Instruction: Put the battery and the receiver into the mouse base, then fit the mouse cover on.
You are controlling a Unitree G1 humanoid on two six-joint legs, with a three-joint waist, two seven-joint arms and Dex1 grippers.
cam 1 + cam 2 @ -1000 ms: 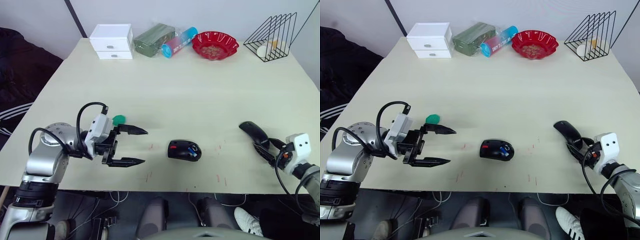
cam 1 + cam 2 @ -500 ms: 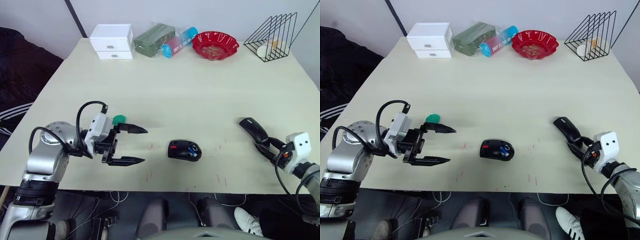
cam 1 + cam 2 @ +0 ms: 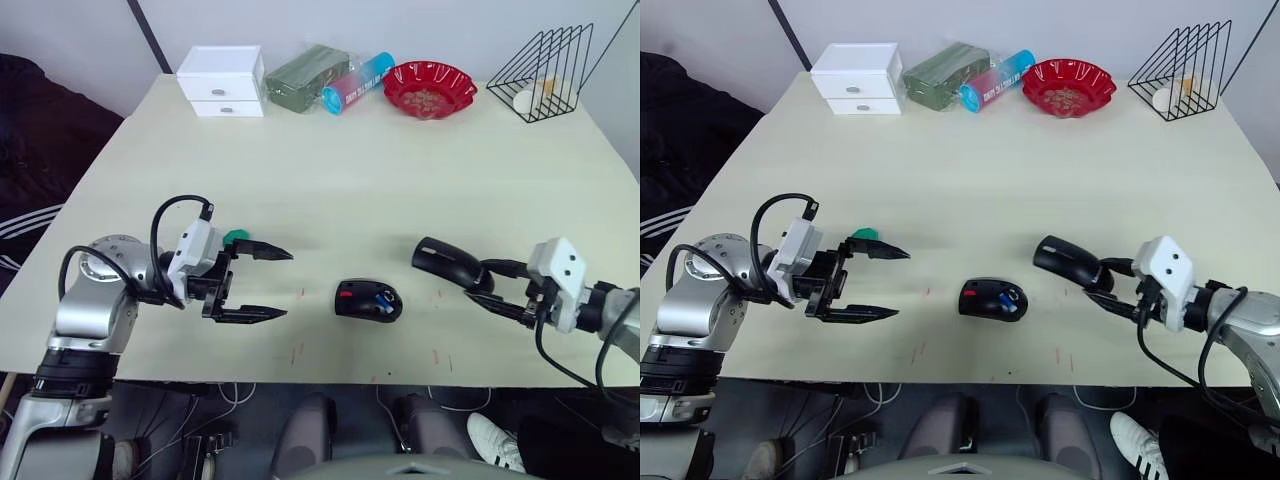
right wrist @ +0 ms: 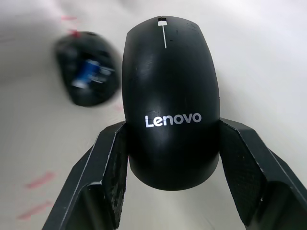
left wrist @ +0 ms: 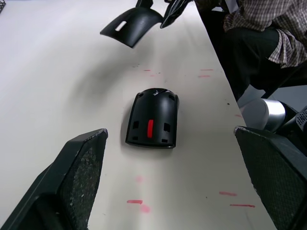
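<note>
The mouse base (image 3: 367, 300) lies open side up near the table's front edge, a red spot at its left end. The blue battery (image 3: 384, 297) sits inside it. I cannot make out the receiver. My right gripper (image 3: 479, 287) is shut on the mouse cover (image 3: 447, 262), a glossy black shell with "Lenovo" lettering (image 4: 172, 119). The cover hangs tilted above the table, just right of the base. My left gripper (image 3: 286, 284) stands open and empty left of the base, its fingers pointing at it.
A small green object (image 3: 235, 238) lies behind the left gripper. Along the far edge stand a white drawer box (image 3: 221, 82), a green packet (image 3: 307, 72), a blue tube (image 3: 358, 83), a red bowl (image 3: 430, 88) and a wire rack (image 3: 545, 70). A person's plaid sleeve (image 5: 261, 21) shows beyond the table's front edge.
The right gripper has lifted the mouse cover off the table at the right and carried it left, close to the base. The left gripper has stayed nearly still.
</note>
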